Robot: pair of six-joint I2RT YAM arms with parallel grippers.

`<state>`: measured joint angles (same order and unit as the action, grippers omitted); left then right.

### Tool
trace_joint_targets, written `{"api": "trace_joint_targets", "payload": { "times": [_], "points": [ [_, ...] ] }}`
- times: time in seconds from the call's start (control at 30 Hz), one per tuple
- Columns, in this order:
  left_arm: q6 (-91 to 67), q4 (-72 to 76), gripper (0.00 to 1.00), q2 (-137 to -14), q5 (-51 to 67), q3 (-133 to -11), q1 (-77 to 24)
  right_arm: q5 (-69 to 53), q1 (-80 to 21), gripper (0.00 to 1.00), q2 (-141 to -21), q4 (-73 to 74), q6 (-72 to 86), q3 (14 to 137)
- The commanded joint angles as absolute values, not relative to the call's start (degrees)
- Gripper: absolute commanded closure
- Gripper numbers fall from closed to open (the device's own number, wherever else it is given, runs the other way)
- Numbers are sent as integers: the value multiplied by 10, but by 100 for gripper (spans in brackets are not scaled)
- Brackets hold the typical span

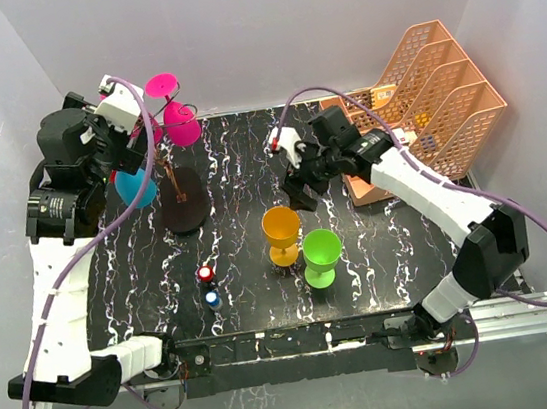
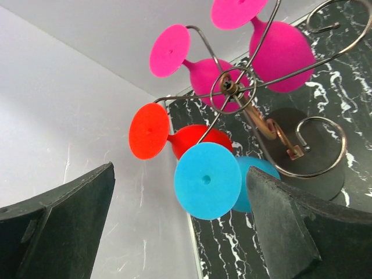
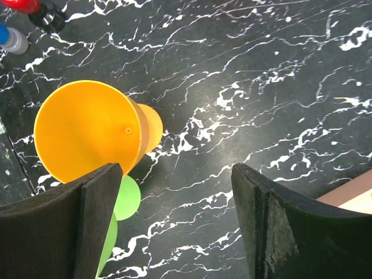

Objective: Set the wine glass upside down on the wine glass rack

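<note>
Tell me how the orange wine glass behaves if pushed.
Likely tips easily: the orange wine glass stands upright on a narrow stem. It looks like matte plastic, so probably light, not fragile. Toppled, its round bowl could roll.

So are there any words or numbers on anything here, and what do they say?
No text can be read.
Hanging glasses, wine glass rack, orange glass, green glass: plain, no writing.
Two little bottles and the things in the peach basket: too small to tell.

Plain pale grey walls (image 1: 261, 35) enclose a black, white-veined table (image 1: 239, 169) on 3 sides.
</note>
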<state>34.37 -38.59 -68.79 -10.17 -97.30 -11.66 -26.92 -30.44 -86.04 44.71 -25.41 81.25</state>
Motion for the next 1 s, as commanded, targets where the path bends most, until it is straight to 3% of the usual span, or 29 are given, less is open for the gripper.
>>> {"api": "trace_joint_targets", "payload": {
  "times": [0.0,0.27,0.5,0.7,0.83,0.97],
  "points": [
    [356,-360,7,-668,-139,-961,-112,-239,-334,19,-872,438,-258,841],
    [355,-360,7,-665,-139,-954,-111,-232,-371,31,-906,432,-244,847],
    [357,-363,6,-656,-138,-947,-111,-225,-387,58,-936,443,-242,862],
    [354,-356,6,-653,-144,-941,-111,-223,-391,72,-946,453,-245,871],
    [331,-346,3,-656,-141,-946,-111,-220,-390,91,-947,454,-246,884],
    [292,-339,3,-661,-119,-959,-112,-213,-388,92,-941,452,-251,921]
  ]
}}
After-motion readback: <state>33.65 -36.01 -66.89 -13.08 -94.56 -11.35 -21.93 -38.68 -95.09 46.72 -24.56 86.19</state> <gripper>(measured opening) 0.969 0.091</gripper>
